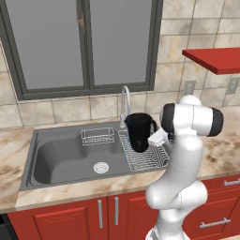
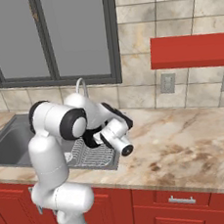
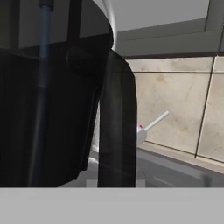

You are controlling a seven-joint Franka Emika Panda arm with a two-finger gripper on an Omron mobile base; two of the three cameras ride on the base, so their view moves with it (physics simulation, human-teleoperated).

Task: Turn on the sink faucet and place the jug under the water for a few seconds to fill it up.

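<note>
Hanging over the wire rack at the right end of the sink, the jug is held clear of the basin by its loop handle. The tool is closed on that handle. The sink faucet is seen just behind the jug, its side lever angled up.

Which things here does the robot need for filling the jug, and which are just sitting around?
Needed:
- jug, in the shut gripper
- sink faucet
- sink

Just there:
- wire dish rack under the jug
- small wire basket
- red shelf
- wall sockets
- window
</note>
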